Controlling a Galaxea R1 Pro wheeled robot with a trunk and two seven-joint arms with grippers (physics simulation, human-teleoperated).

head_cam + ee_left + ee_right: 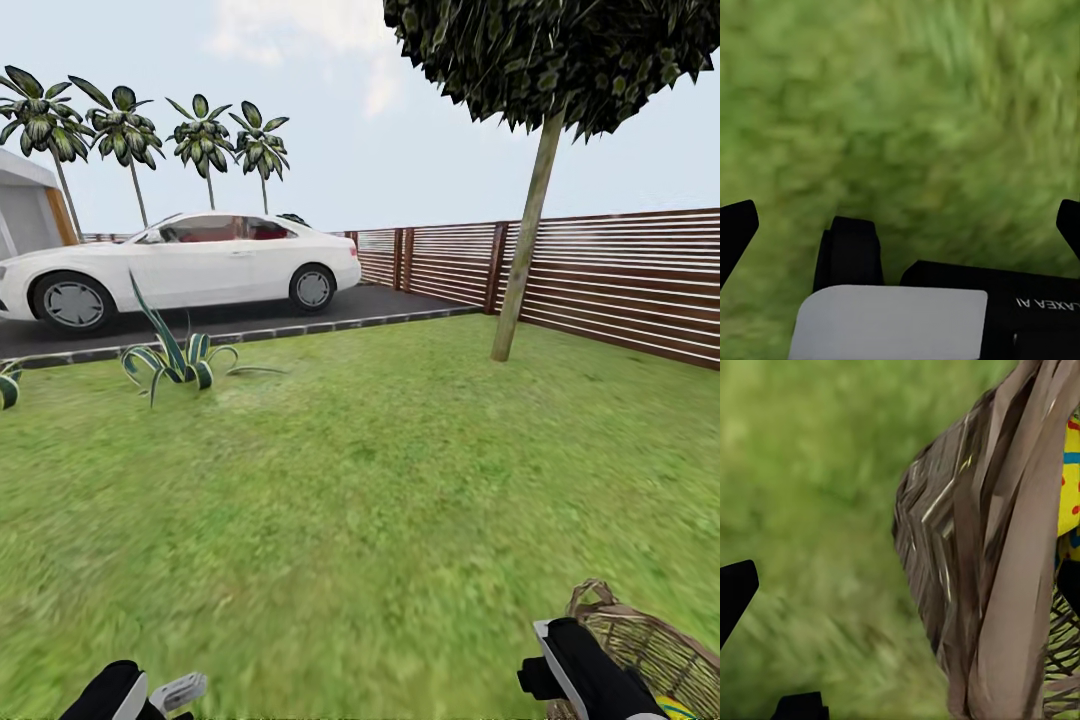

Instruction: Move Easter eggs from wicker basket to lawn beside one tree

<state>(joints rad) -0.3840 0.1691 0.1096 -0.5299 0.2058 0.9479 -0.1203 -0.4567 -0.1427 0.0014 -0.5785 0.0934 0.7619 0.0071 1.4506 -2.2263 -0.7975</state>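
The wicker basket (650, 640) stands on the lawn (380, 480) at the lower right of the head view, and a yellow Easter egg (676, 708) peeks out inside it. My right arm (585, 675) reaches down beside the basket's left rim. In the right wrist view the basket wall (975, 547) is very close, with a yellow egg (1069, 472) with blue bands and red dots behind it. My right gripper (900, 585) is open, the wall standing between its fingers. My left gripper (900, 225) hangs open over bare grass. A thin-trunked tree (525, 240) stands at the far right.
A dark slatted fence (620, 280) runs behind the tree. A white car (180, 265) is parked on a paved strip at the back left. A spiky striped plant (175, 360) grows near the paving edge. Open grass stretches between me and the tree.
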